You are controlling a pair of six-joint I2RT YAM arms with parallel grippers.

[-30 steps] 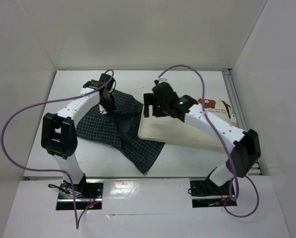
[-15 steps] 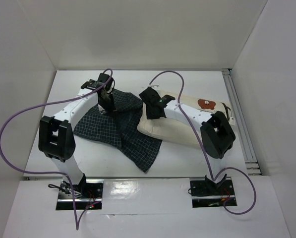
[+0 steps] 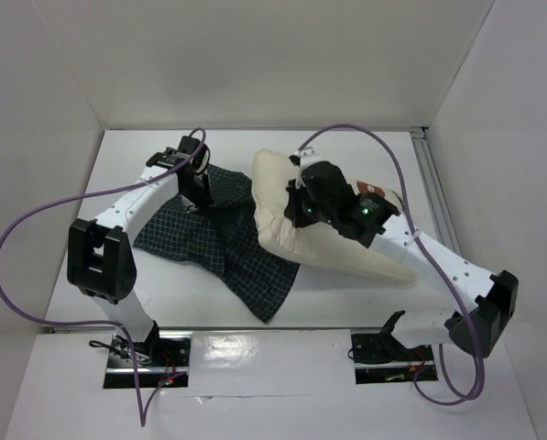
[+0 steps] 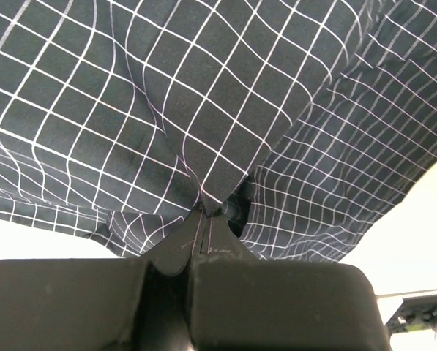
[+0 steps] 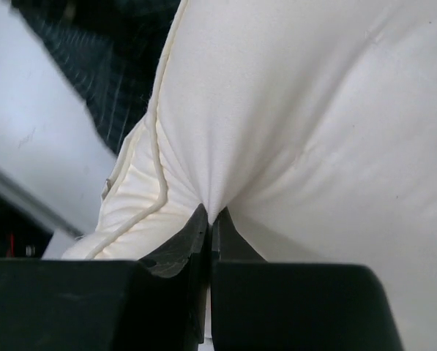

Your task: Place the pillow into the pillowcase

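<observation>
On the left, the left end effector (image 4: 207, 208) is clamped shut on a fold of the dark navy cloth pillowcase with a thin white grid check (image 3: 220, 240). It is pinching the far part of the cloth and holding it up a little, while the rest is lying crumpled across the white desk (image 3: 90, 275). To the right, the cream, soft rectangular pillow (image 3: 287, 188) is resting on the desk with its left end raised and lying against the pillowcase's right edge. Farther right, the right end effector (image 5: 211, 216) is gripping that raised end, its jaws together on a gathered pinch of cream fabric beside the seam.

The step in hand appears to be bringing the pillow's leading end to the pillowcase. Insertion is not yet under way, since the whole pillow is sitting outside the cloth. The next move is likely calling for the left end effector to lift one layer so the mouth is gaping. I cannot tell where that opening is lying.

A second ago the pillow was lying flat and the right end effector was hovering over its left edge with jaws apart. It has since closed and lifted that end, its elbow swinging out to the near right. The left grip is staying as it was.
</observation>
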